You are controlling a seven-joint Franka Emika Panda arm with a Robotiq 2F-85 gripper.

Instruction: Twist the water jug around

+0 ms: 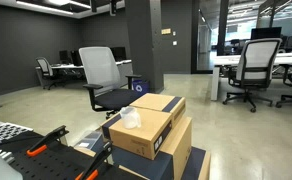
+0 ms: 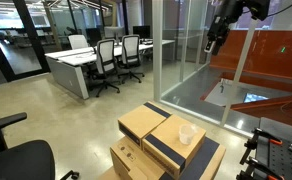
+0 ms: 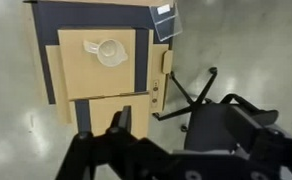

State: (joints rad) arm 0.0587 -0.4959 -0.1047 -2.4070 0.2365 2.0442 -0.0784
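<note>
So the whole thing comes down to this: in the wrist view the water jug (image 3: 108, 50) sits at about 10 to 11 o'clock from the hand (image 3: 101, 140), and well apart from it. The hand is wide open with nothing between the jaws. An exterior view backs that up, with the hand (image 2: 214, 42) hanging way up high and the jug (image 2: 186, 134) down at about 7 o'clock from it.

The jug is standing upright on top of the upper cardboard box (image 3: 86, 75), toward the box's 12 o'clock end in the wrist view. The clear plastic object (image 3: 166, 20) is off at 2 o'clock, on the dark surface past the box edge and not touching the jug.

The jug is squat and round, so seen from above there's no real long axis to line up with. Something pale pokes out on its 9 o'clock side. Could be a handle, but it's too small to tell.

My guess is the next move is a drop toward 10 to 11 o'clock, then closing around the body and turning about the vertical. The office chair (image 3: 226, 125) at 3 o'clock looks well clear.
</note>
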